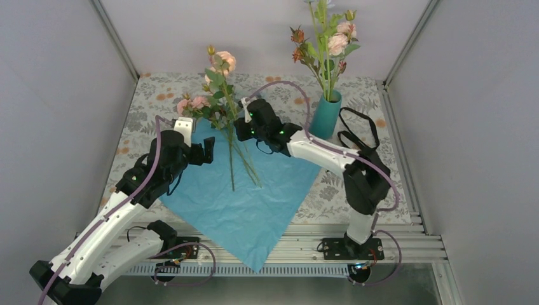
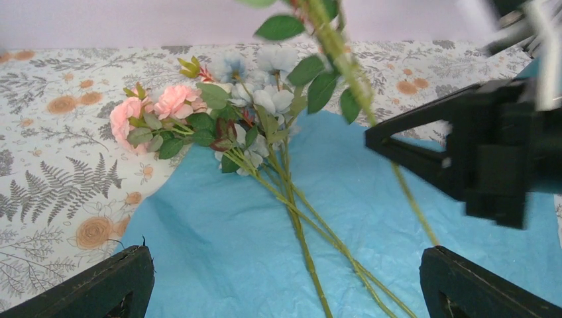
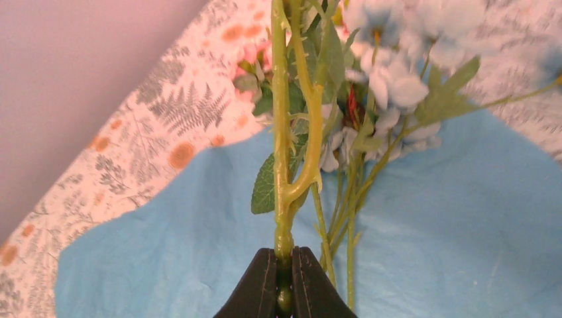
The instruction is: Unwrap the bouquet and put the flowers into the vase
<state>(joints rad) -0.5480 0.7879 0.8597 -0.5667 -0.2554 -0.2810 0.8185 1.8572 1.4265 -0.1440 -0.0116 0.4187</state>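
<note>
Right wrist camera up close: the right gripper is pinched tight on one thorny green stem, which stands up off the blue paper sheet. Just left of it hovers the left gripper (jaws gaping, nothing between them). Beyond, the other flowers lie on the spread sheet, blooms reaching onto the tablecloth. Far back right, the teal vase stands upright, several stems in it.

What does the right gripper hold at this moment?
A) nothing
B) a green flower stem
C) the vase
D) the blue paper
B: in the right wrist view, the right gripper is shut on a green stem, and the paper lies beneath, not gripped.
</note>
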